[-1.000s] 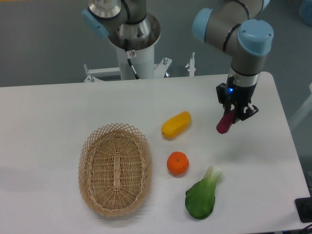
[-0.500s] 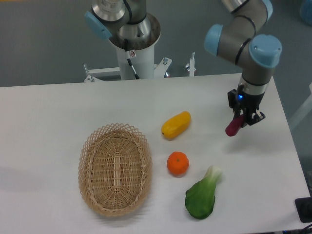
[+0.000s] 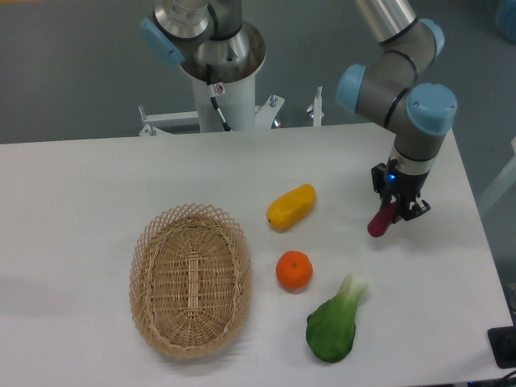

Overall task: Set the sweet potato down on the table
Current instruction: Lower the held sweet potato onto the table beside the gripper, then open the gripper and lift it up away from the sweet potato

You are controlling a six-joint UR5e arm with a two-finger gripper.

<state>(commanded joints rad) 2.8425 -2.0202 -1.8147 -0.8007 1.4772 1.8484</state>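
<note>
Since the earlier frame, the gripper (image 3: 394,211) had shifted slightly left and nearer, lower toward the table (image 3: 97,177). It pinched the sweet potato (image 3: 380,221), which projected down-left from its fingers, right of the yellow fruit (image 3: 291,206).

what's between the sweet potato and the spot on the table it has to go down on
Nothing visible. The hand holds the sweet potato over bare white table near the right side. The bok choy, orange and yellow fruit all lie off to the left, clear of it.
</note>
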